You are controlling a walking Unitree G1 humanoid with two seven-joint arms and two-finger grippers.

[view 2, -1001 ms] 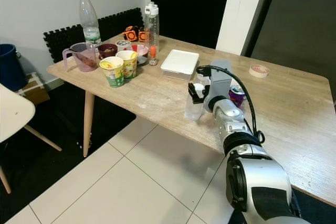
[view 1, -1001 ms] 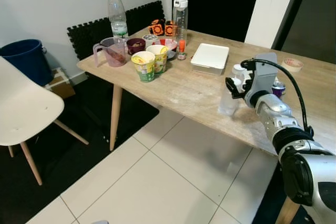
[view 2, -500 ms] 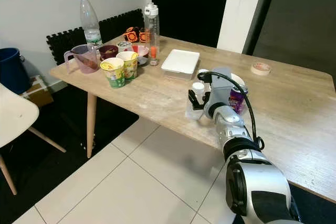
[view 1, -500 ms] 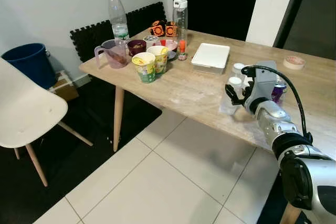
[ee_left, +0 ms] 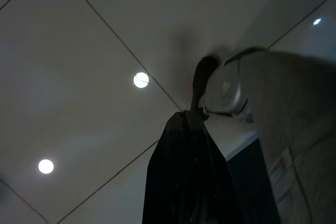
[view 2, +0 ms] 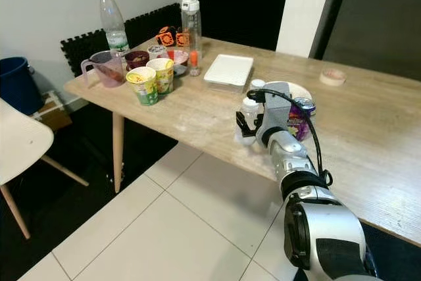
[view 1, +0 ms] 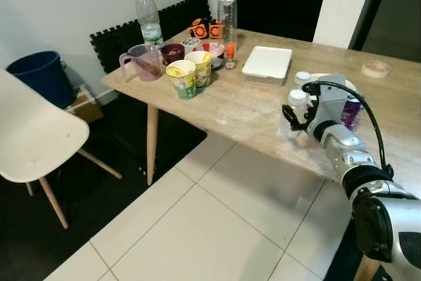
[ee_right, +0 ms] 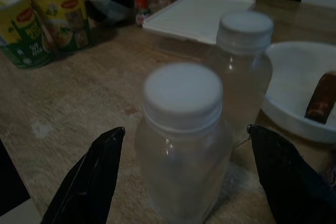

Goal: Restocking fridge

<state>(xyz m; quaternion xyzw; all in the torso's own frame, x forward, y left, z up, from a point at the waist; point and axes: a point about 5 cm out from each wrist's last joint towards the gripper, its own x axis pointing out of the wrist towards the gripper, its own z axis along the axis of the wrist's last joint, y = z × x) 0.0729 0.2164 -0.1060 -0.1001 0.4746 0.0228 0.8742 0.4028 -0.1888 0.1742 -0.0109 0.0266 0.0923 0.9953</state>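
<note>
Right of centre, the right gripper (ee_right: 184, 182) spreads its fingers wide around a clear white-capped bottle (ee_right: 181, 140) standing near the wooden table's (view 1: 230, 106) front edge; a second capped bottle (ee_right: 242, 66) stands just behind it

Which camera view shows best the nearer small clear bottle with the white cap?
The right wrist view: the nearer clear bottle appears large between the open right end effector fingers, its white cap distinct. In both eye views it appears small, beside the right end effector at the table edge.
</note>
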